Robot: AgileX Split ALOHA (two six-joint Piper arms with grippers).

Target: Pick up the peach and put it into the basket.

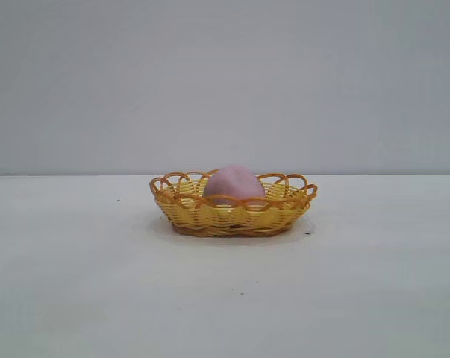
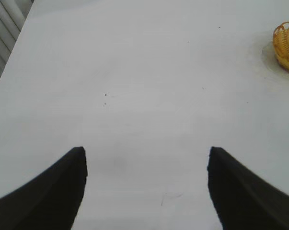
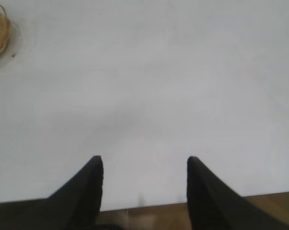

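The peach sits inside the basket, its rounded top rising above the looped rim, alone on the white table. My right gripper hangs released and empty over bare table well apart from the basket, only the basket's edge in its sight; my left gripper is likewise spread wide, holding nothing, well away on the basket's other side. I judge the job done. The fruit looks light, matte and not slippery, perhaps soft enough to dent, so I would take it across its widest part. The wicker looks stiff yet light, likely to slide if nudged.
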